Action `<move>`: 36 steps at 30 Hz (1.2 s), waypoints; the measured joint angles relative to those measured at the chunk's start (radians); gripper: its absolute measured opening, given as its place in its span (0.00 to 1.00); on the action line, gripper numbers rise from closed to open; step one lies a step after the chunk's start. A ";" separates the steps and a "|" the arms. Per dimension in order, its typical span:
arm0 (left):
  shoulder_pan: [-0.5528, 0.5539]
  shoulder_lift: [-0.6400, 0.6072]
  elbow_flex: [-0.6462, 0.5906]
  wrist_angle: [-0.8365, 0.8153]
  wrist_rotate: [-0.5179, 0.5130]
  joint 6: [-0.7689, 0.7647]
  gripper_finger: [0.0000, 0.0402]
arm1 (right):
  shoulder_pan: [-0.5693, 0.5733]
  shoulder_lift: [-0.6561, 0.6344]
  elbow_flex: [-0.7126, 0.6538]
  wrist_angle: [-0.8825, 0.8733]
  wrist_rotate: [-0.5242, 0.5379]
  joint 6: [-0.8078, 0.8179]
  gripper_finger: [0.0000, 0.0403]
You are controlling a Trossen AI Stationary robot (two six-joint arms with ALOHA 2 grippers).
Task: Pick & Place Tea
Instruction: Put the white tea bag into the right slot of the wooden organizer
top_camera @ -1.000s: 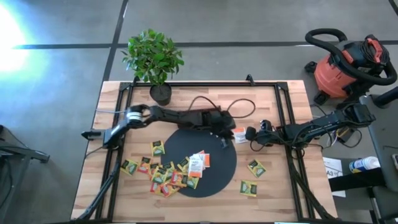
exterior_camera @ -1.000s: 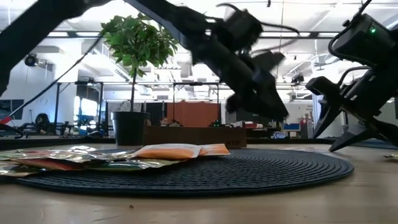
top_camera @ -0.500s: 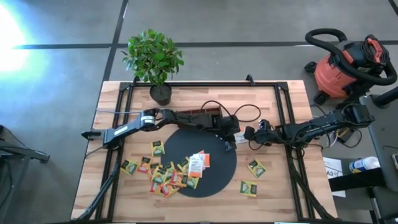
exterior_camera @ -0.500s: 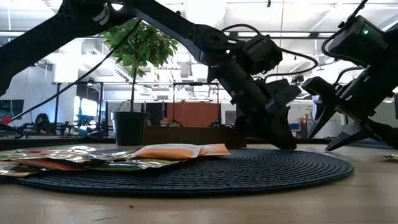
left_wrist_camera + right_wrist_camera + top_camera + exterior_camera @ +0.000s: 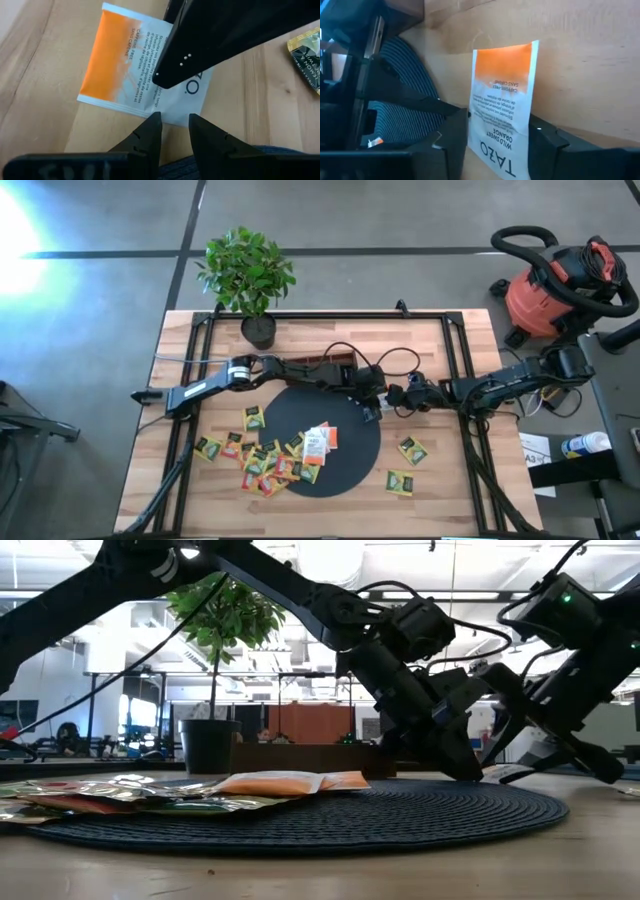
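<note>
A white-with-orange tea sachet (image 5: 120, 75) (image 5: 502, 95) lies flat on the wood just off the black disc's (image 5: 300, 415) right rim. My left gripper (image 5: 175, 125) (image 5: 372, 410) reaches in from the left, slanting down. Its fingertips stand a narrow gap apart at the sachet's white edge. My right gripper (image 5: 497, 145) (image 5: 397, 398) comes from the right, open, one finger on each side of the sachet's white end. More tea sachets lie heaped (image 5: 265, 460) at the disc's near left, a few (image 5: 320, 440) on the disc and two green ones (image 5: 411, 448) (image 5: 401, 482) to its right. My left gripper has its fingertips (image 5: 154, 122) at the sachet's white edge (image 5: 172, 116), slanting down from the table's left; I cannot tell whether they touch it. My right gripper has its fingers (image 5: 547, 142) beside the two long edges of the white end (image 5: 495, 150); I cannot tell whether they touch.
A potted plant (image 5: 250, 275) stands at the far edge and a brown wooden tray (image 5: 310, 757) behind the disc. Black rails (image 5: 452, 360) frame the tabletop. A red vacuum (image 5: 560, 280) stands on the floor beyond the table's right side.
My left gripper has gone down and toward the table's right, from above the disc to the sachet's edge, then held still. My right gripper has rolled, tipped down and reached a little toward the table's left, bringing its fingers around the sachet. The sachet has stayed flat.
</note>
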 joint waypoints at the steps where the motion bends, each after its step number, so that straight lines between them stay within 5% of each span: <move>1: 0.000 0.000 0.000 0.000 0.000 0.000 0.21 | 0.000 0.000 0.000 0.000 -0.005 -0.002 0.33; 8: -0.001 -0.012 -0.002 -0.004 -0.022 -0.001 0.21 | 0.003 -0.020 -0.002 -0.019 -0.069 0.011 0.15; 16: -0.001 -0.028 -0.004 -0.031 -0.025 -0.007 0.21 | 0.003 -0.040 0.000 -0.045 -0.080 0.003 0.11; 28: 0.000 -0.291 -0.006 -0.239 -0.015 0.092 0.21 | 0.037 -0.225 0.230 -0.378 -0.344 -0.518 0.02; 36: 0.032 -0.401 -0.032 -0.197 0.242 0.133 0.21 | 0.078 -0.192 0.444 -0.589 -0.421 -0.675 0.02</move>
